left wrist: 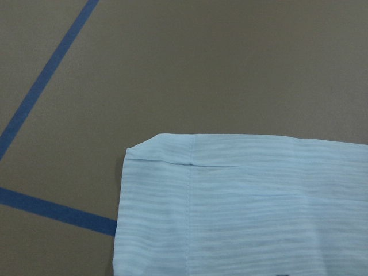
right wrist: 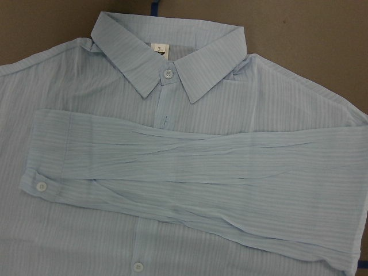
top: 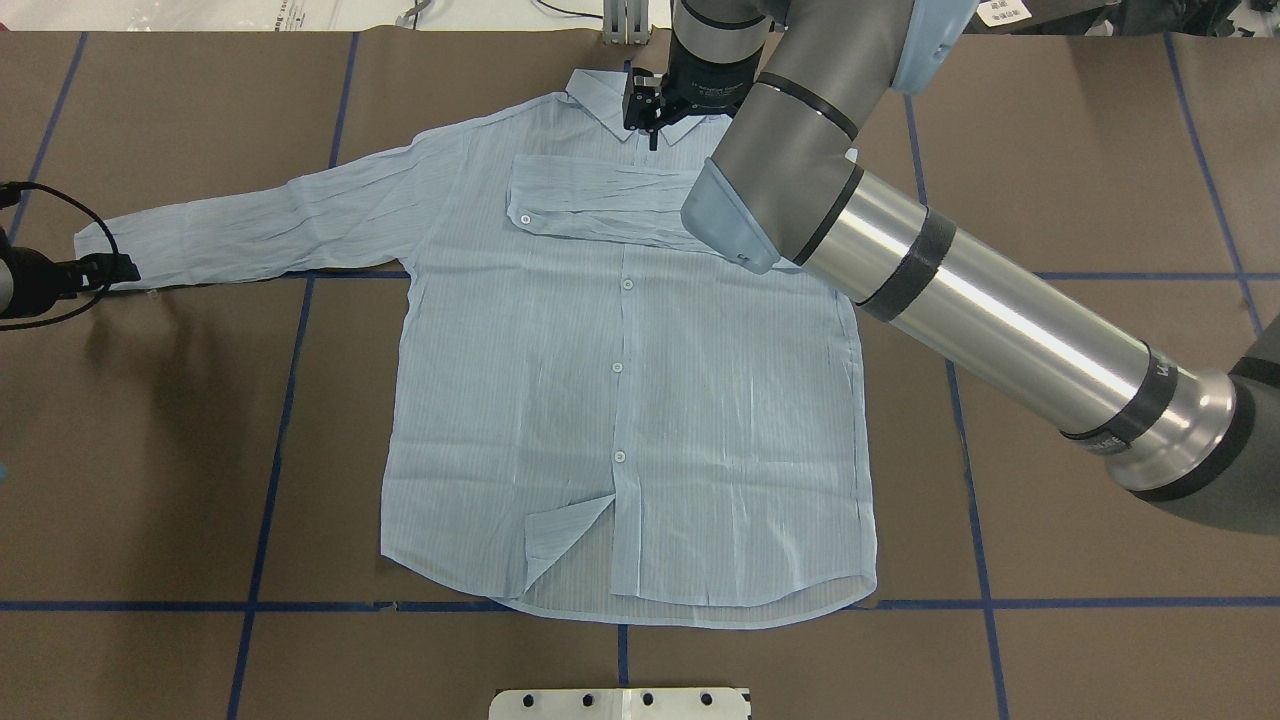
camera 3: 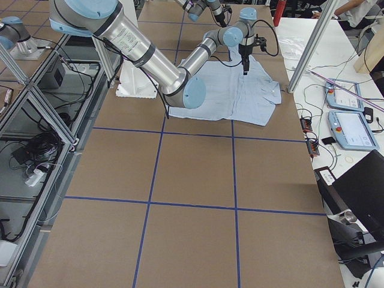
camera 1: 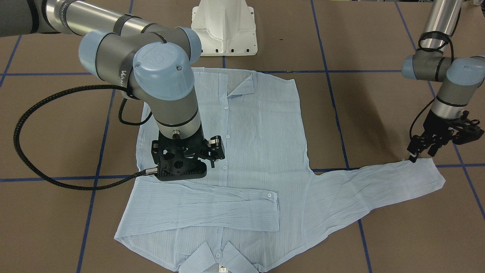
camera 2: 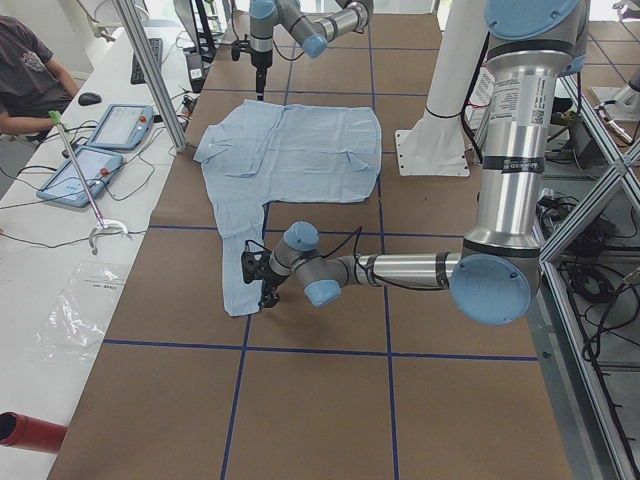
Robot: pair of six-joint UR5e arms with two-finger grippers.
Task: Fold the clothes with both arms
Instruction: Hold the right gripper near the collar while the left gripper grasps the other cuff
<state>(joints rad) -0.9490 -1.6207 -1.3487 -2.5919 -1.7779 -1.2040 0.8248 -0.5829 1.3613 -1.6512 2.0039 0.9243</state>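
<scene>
Item: pale-blue striped long-sleeved shirt (top: pixel 620 400), buttoned, front up, spread flat on the brown desk (top: pixel 1100 150). In the overhead view its collar is at the top and its hem at the bottom.

Done: we count one folded sleeve (right wrist: pixel 190 167), laid across the chest just below the collar (right wrist: pixel 167 63), with its buttoned end past the button line.

Left to do: the stretched sleeve (top: pixel 280 225) reaches toward the left edge of the overhead view, unfolded. The body is not folded. A hem corner (top: pixel 560 535) beside the button line is turned over. We judge the task to be early, about one fold out of several.

Left gripper (camera 1: pixel 421 154): at the right of the front-facing view, tilted down at the outer end of the stretched sleeve. The jaws look spread, with one tip at the corner of the cuff (left wrist: pixel 241 201). We see no cloth pinched, and the wrist view shows the cuff lying flat on the desk.

Right gripper (camera 1: pixel 212 159): raised over the upper chest, near the folded sleeve and apart from the cloth. We cannot tell whether the jaws are spread or pressed together. No cloth hangs from them.

Next, as we judge: the left jaws would need to close on the cuff and carry that sleeve across the chest.
</scene>
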